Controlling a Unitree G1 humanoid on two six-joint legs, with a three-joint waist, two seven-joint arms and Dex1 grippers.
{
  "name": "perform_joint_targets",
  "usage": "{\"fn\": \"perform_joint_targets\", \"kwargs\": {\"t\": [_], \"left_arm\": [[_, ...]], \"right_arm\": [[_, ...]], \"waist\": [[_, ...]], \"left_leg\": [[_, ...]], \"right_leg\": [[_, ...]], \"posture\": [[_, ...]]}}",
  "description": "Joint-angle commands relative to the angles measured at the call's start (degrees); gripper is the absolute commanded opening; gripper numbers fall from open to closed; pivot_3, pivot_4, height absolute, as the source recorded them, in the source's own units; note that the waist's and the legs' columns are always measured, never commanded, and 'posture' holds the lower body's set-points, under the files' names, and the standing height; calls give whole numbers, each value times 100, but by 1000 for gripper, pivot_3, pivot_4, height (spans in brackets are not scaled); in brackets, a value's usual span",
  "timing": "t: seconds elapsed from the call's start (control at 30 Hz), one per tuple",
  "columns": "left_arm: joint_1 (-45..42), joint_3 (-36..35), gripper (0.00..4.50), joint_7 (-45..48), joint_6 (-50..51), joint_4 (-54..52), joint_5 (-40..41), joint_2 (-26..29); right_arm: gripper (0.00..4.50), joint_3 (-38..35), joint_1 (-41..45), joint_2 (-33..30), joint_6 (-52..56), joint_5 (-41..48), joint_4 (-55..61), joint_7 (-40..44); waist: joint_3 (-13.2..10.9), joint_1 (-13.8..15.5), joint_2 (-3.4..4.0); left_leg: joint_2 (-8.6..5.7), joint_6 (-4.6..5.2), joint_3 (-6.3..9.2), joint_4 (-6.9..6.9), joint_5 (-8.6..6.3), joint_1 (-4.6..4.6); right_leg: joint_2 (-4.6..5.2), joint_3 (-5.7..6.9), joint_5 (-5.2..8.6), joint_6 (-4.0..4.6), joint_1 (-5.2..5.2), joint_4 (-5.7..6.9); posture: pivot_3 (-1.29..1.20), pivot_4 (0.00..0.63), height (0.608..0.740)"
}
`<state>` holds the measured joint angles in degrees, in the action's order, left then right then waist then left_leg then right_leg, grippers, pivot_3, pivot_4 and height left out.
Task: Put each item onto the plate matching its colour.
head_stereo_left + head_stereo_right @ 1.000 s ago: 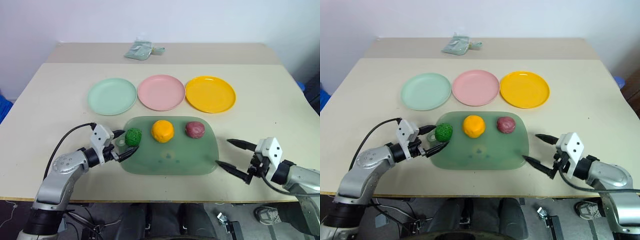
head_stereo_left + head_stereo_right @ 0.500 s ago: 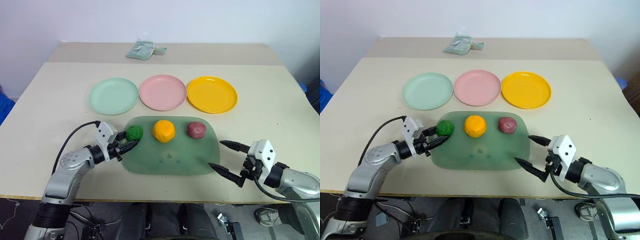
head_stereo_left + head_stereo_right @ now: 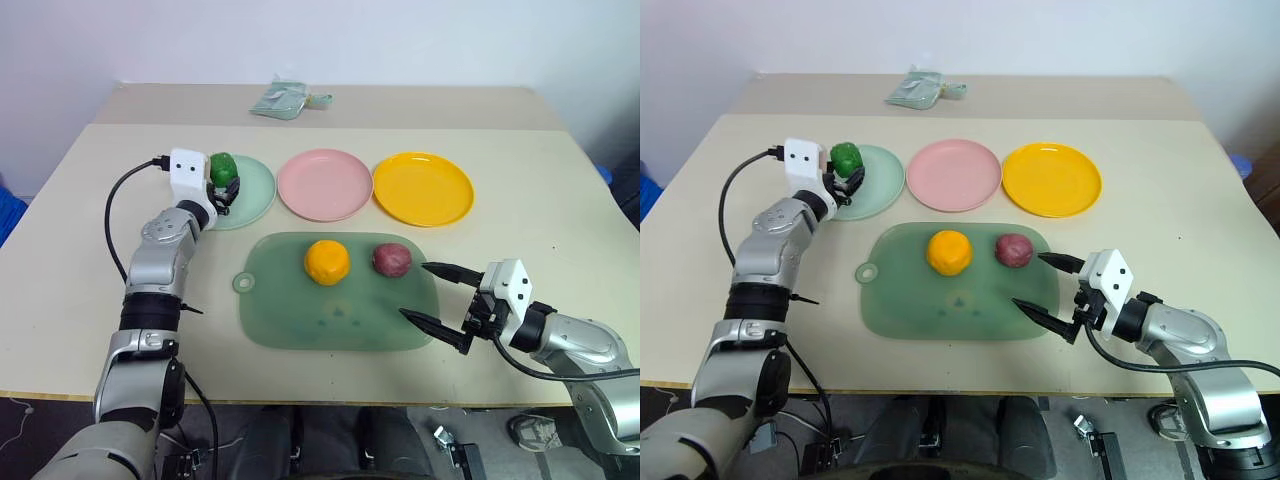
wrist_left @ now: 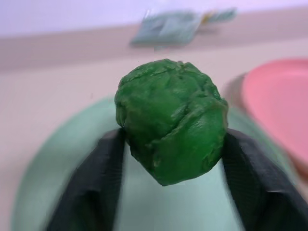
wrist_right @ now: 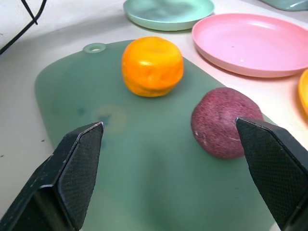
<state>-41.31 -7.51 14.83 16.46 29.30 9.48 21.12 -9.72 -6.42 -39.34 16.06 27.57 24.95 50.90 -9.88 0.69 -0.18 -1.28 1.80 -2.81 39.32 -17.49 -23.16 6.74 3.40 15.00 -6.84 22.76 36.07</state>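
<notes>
The left claw is clamped on the green ball and holds it directly above the mint plate, so the coming move is, I think, only to lower and let go (the ball seems not resting yet). The right claw stands wide apart over the near right edge of the board. The purple ball lies just ahead of it toward the left, much nearer to this arm. The orange ball sits beside it on the board.
</notes>
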Motion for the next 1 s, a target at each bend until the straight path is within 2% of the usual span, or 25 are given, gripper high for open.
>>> {"fn": "perform_joint_targets", "kwargs": {"t": [0.03,0.13,0.3,0.43,0.6,0.7,0.83,1.0], "left_arm": [[-138,-49,4467,-52,-309,65,-140,88],[131,-210,4467,123,-432,-310,28,144],[829,-297,4467,910,-388,-1610,637,133],[1660,509,4467,2577,239,-3272,1356,453],[1841,753,4467,2889,299,-3430,1254,586],[2016,729,4467,2966,87,-3389,1070,738],[2422,346,4467,3051,26,-3418,1220,999],[3427,-68,4467,3558,92,-3955,1486,1570]], "right_arm": [[4500,-114,32,64,-174,-42,91,-112],[4500,-174,6,77,-180,-20,127,-185],[4500,-165,-12,82,-145,18,208,-288],[4500,-99,101,58,-40,51,224,-346],[4500,-35,397,-46,173,110,370,-376],[4500,243,826,-15,635,109,614,-656],[4500,951,1802,408,1653,249,851,-1284],[4500,1967,2887,1135,2536,-148,534,-1928]], "waist": [[-1,5,-2],[-2,16,-6],[-2,13,-6],[-1,13,-4],[-1,5,-2],[1,-39,2],[1,-57,2],[3,-83,0]], "left_leg": [[1,0,-1,0,0,0],[1,-3,-1,3,1,-1],[4,-6,0,5,2,0],[4,-9,2,9,3,0],[6,-11,8,18,4,5],[10,-10,5,14,4,7],[13,-12,5,11,5,4],[14,-11,9,10,4,-12]], "right_leg": [[0,0,0,0,0,0],[2,0,0,0,-1,-1],[4,-1,0,0,0,-1],[5,-2,0,1,-3,-2],[1,-2,0,2,-12,2],[-3,-5,1,3,-6,4],[-2,-6,2,4,1,5],[10,-10,1,6,19,4]], "posture": [[0,150,740],[0,150,740],[0,150,740],[0,150,740],[0,150,740],[0,150,740],[0,150,740],[0,150,740]]}}
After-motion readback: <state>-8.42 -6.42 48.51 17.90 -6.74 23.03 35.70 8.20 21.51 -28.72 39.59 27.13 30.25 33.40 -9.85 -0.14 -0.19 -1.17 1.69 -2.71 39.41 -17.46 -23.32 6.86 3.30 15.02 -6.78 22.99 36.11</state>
